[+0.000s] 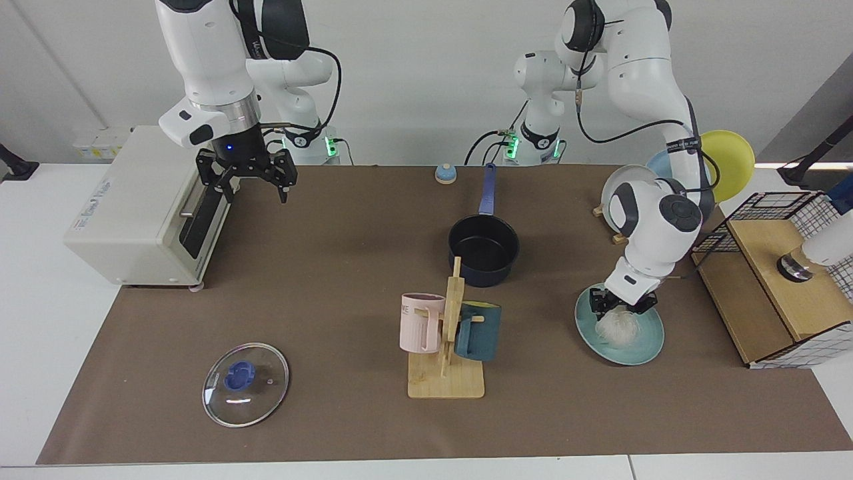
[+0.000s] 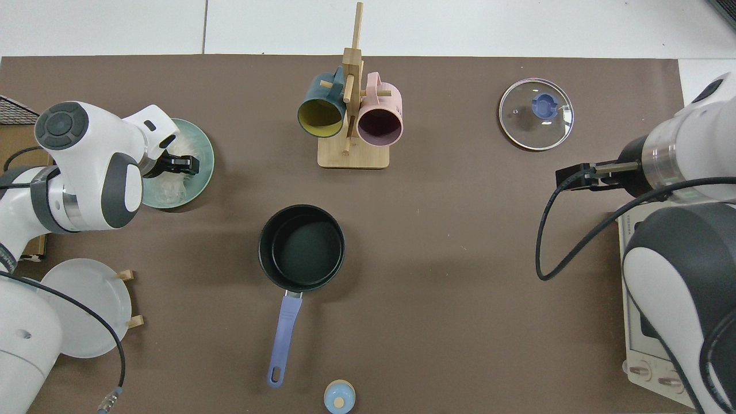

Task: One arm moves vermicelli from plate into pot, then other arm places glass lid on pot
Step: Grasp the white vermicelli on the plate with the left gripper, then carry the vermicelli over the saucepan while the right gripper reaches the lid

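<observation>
Brown matting covered the desk [image 1: 333, 280], with a white wall behind the two arms. Over the plate [image 1: 650, 347], the left end effector [image 1: 620, 308] pinched the top of the vermicelli [image 1: 616, 328], whose tangle hung from it and seemed to sit at or just above the plate. The pot [image 1: 484, 250] stood empty well off to the side of that end effector, toward the middle of the desk, with its handle pointing at the arms' bases.

To do this step well, I judged, the arm should lift straight up until every strand cleared the plate, then carry the tangle over the pot's rim and let go low inside, since loose strands could trail or snag.

The right end effector [image 1: 244, 177] waited with fingers spread beside the toaster oven [image 1: 126, 213], high above the desk; the glass lid [image 1: 245, 383] lay flat well below and in front of it.

In the top view the left arm's wrist hid much of the plate and the grip itself. Whether the vermicelli touched the plate could not be told, nor how much of the tangle the fingers held.
</observation>
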You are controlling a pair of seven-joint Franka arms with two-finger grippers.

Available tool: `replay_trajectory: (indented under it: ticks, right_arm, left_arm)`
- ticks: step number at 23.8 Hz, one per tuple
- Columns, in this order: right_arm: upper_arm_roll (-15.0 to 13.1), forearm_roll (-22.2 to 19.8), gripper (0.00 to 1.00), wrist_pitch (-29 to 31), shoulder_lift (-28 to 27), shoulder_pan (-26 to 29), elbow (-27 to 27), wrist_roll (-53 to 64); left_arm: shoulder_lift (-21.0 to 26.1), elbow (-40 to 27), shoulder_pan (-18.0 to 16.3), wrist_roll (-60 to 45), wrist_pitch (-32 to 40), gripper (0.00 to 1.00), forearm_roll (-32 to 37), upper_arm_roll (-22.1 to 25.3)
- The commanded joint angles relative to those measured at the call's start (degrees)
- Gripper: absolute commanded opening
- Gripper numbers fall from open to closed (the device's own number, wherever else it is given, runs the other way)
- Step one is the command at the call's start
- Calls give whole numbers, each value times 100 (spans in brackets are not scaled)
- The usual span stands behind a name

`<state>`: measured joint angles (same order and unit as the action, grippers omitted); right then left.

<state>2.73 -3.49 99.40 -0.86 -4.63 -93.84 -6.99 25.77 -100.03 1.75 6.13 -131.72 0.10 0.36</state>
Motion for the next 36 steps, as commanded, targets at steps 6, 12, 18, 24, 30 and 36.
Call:
replay_trajectory:
  ticks: [6,12,18,24,30,36]
  right_arm:
    - [17,94,100,71,25,112,-21,40]
    - [8,94,100,71,25,165,84,40]
    - [17,111,100,1,16,112,164,5]
    - [0,111,100,-52,-422,296,593,22]
    - [-1,50,100,-219,-1722,411,1875,23]
    - [8,41,100,61,-2988,411,2887,31]
  left_arm:
    - [-915,265,27,161,1446,0,-1,-220]
    - [-1443,99,308,3,2167,0,-10,-255]
    - [-1734,-148,870,-811,2212,0,-10,-264]
    - [-1795,-166,1582,-1991,2230,0,-10,-317]
    - [-1953,-552,1970,-2704,1958,0,-19,-326]
    - [-2217,-1457,2057,-3029,1176,0,-19,-483]
